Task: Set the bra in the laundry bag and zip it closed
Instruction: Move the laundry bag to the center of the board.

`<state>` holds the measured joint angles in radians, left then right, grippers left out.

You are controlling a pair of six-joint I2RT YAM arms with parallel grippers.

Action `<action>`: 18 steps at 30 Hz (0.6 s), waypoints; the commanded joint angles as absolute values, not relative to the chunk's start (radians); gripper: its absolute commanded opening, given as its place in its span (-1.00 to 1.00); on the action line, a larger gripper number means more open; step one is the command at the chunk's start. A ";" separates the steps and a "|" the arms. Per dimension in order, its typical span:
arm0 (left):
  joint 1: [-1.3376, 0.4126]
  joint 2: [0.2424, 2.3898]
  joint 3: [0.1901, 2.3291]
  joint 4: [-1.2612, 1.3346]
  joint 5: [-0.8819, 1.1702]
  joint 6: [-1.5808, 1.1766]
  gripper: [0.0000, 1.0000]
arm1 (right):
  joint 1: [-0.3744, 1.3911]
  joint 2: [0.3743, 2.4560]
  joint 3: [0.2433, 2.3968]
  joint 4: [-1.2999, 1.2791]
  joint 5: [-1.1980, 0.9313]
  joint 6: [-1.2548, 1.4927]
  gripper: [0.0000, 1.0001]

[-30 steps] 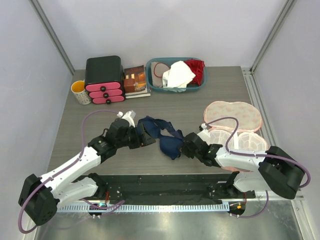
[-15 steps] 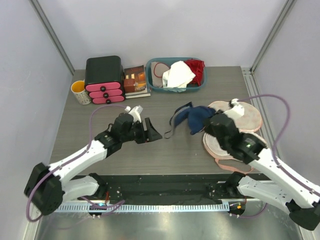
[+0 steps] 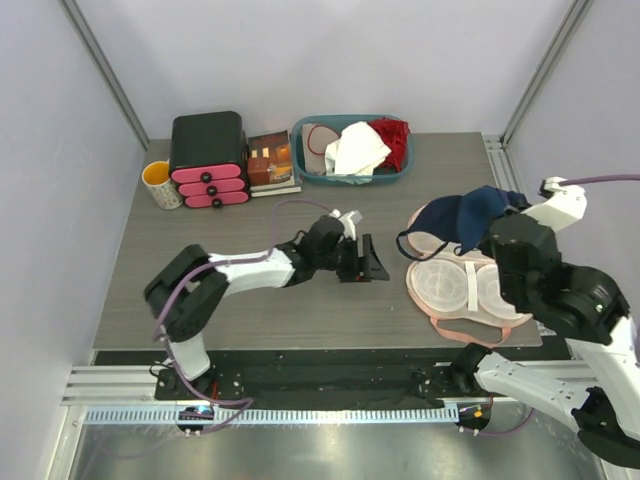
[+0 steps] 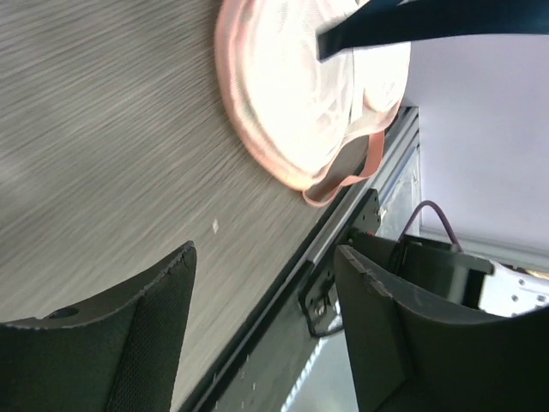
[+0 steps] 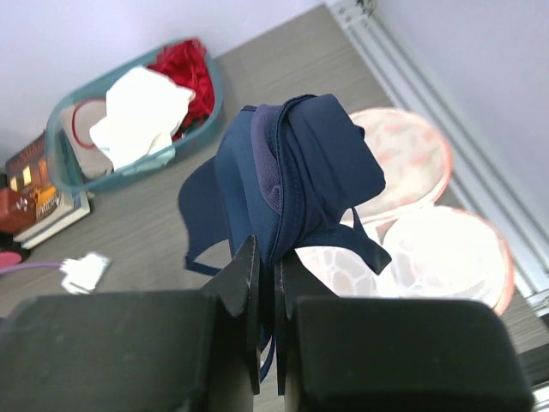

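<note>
The dark navy bra (image 3: 462, 214) hangs folded in the air over the open laundry bag (image 3: 450, 287), a pale pink clamshell lying at the table's right side. My right gripper (image 5: 268, 257) is shut on the bra's (image 5: 300, 167) lower edge, and its straps dangle above the bag's (image 5: 429, 249) mesh halves. My left gripper (image 3: 370, 261) stands open and empty low over the table, just left of the bag. In the left wrist view the left gripper (image 4: 266, 251) faces the bag (image 4: 292, 94), with a navy strap (image 4: 412, 21) crossing above it.
A teal basket (image 3: 312, 172) with a white cloth and a red garment stands at the back. To its left are stacked books (image 3: 270, 162), a black box with pink drawers (image 3: 208, 158) and a yellow mug (image 3: 160, 185). Metal rails run along the table's near and right edges.
My right gripper has carried the bra from the table's middle up and to the right, over the bag. My left arm has reached right towards the bag with its jaws open.
</note>
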<state>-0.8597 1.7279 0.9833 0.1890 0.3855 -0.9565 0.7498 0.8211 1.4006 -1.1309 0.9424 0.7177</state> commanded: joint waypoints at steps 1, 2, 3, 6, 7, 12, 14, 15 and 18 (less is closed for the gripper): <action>-0.922 1.892 1.122 0.284 0.388 -0.995 0.28 | 0.747 0.804 1.499 -1.195 1.045 0.620 -0.98; -0.928 1.917 1.143 0.288 0.384 -1.009 0.24 | 0.749 0.798 1.514 -1.195 1.043 0.612 -0.98; -0.934 1.939 1.160 0.301 0.380 -1.017 0.23 | 0.747 0.796 1.520 -1.196 1.039 0.595 -0.98; -0.957 2.022 1.230 0.295 0.362 -1.031 0.22 | 0.749 0.790 1.543 -1.210 1.023 0.578 -0.98; -0.962 2.052 1.265 0.285 0.354 -1.032 0.22 | 0.749 0.787 1.548 -1.212 1.020 0.571 -0.98; -0.979 2.121 1.348 0.213 0.276 -1.029 0.11 | 0.750 0.749 1.565 -1.213 1.005 0.545 -0.98; -0.979 2.150 1.370 0.183 0.247 -1.031 -0.03 | 0.749 0.739 1.559 -1.213 0.999 0.543 -0.98; -0.979 2.157 1.382 0.175 0.233 -1.031 -0.07 | 0.747 0.730 1.557 -1.212 0.983 0.543 -0.98; -0.979 2.180 1.405 0.146 0.181 -1.031 -0.15 | 0.750 0.729 1.534 -1.210 0.954 0.548 -0.97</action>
